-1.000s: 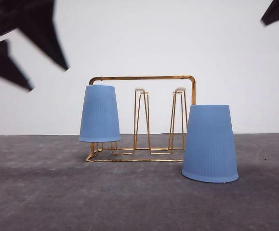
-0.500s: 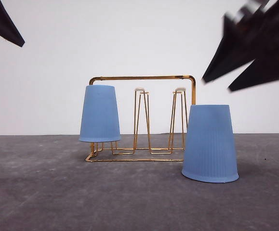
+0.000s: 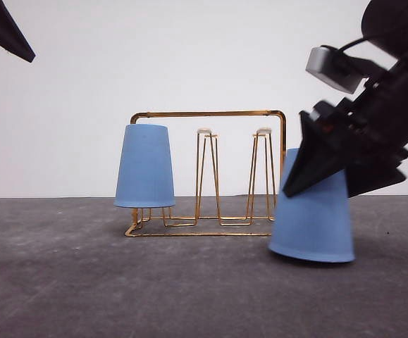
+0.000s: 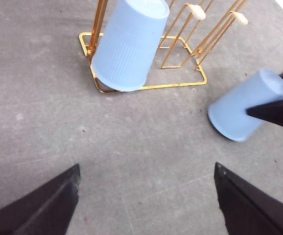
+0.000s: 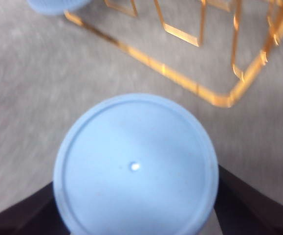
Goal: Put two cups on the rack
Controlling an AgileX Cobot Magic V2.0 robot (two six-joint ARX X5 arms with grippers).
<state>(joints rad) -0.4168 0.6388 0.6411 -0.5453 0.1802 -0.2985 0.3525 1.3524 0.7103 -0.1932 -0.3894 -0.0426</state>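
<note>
1. The left gripper [image 4: 146,196] hangs high and back from the work, its two dark fingers spread wide with bare table [image 4: 146,147] between them and nothing held. In the front view only a dark tip shows at the upper left corner. It looks parked out of the way, leaving the rack free.

2. The first cup [image 3: 144,166] sits upside down over the leftmost prong of the rack [image 3: 208,113], its rim raised off the table. From the left wrist view this cup [image 4: 129,45] leans a little on its prong. The prong carries it from inside, which is why it hangs there without support; this half of the task looks done.

3. Two white-tipped prongs [image 3: 204,131] stand bare in the middle and right of the rack. One of them is the likely seat for the other cup.

4. The second cup [image 3: 311,215] is upside down on the table, just right of the rack's corner and in front of it, tipped slightly so one side of its rim seems lifted. It is not yet on the rack.

5. The right gripper [image 3: 330,179] is down around the upper part of this cup. In the right wrist view the cup's flat base [image 5: 135,166] lies between the dark fingers [image 5: 249,200], one on each side. They flank it closely, probably to pinch the narrow end, but I cannot tell whether they already press on it.
</note>
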